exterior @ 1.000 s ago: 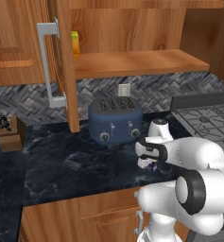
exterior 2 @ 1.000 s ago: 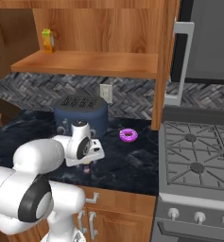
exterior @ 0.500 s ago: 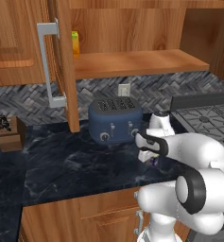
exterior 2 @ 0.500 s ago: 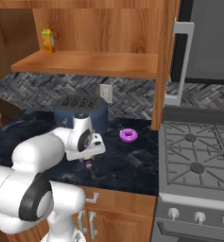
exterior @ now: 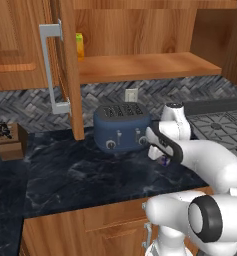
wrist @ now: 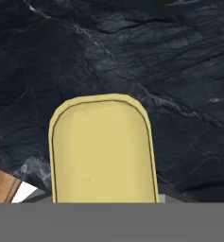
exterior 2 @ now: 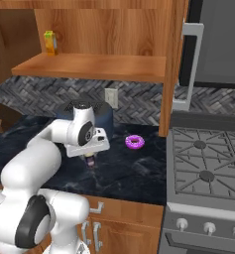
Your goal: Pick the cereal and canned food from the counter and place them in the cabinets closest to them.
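I have the two-finger gripper (exterior 2: 90,159) low over the dark black marbled stone counter (exterior: 80,175), just in front of the dark blue four-slot toaster (exterior: 122,127). In the hand view, the yellow top of the small dark blue can of food (wrist: 103,149) sits directly below the hand and close to it. In the right base view, a small dark shape hangs under the hand where the can would be; that view is too coarse to make out the finger contact, so I judge, rather than confirm, that the fingers are partly closed around the can with the jaws drawn in to about its width.

Step in hand: lifting the can, which already moves with the hand.

Next move, in my judgement:
1. Raise the hand straight up until the can is above the toaster.
2. Carry it to the plank shelf of the open warm brown wooden wall cabinet (exterior: 140,67) directly above.
3. Set it down apart from the slim yellow container (exterior: 79,46) at the shelf's left end.

A purple ring doughnut (exterior 2: 134,142) lies on the counter to the right, well apart from the hand.
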Tool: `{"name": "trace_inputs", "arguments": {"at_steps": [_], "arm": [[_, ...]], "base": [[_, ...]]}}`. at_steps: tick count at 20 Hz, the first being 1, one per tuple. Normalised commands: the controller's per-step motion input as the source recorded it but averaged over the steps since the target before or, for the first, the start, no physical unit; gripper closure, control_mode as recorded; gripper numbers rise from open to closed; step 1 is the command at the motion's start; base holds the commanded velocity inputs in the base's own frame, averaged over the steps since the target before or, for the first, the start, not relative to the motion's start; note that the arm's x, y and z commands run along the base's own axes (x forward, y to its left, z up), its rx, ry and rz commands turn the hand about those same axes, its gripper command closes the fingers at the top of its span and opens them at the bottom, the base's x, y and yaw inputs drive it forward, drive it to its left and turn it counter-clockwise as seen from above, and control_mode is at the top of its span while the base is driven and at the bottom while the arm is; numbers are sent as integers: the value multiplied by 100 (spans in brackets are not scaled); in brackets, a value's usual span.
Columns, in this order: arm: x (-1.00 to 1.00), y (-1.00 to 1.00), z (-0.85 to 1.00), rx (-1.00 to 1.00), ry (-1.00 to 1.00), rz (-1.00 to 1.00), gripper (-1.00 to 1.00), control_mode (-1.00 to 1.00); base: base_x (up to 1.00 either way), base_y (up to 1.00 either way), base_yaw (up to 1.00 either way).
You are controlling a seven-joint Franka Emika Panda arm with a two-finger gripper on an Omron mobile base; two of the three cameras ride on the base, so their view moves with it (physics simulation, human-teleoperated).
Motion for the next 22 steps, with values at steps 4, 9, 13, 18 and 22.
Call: {"name": "trace_inputs", "arguments": {"at_steps": [4, 9, 13, 18, 22], "arm": [[-21, -3, 57, 0, 0, -5, 100, -100], [-26, -6, 57, 0, 0, -6, 100, -100], [-26, -9, 59, 0, 0, -7, 100, -100], [-26, -12, 64, 0, 0, -7, 100, -100], [-27, -10, 70, 2, -1, -8, 100, -100]], "base": [[0, 0, 0], [0, 0, 0], [0, 0, 0], [0, 0, 0], [0, 0, 0]]}}
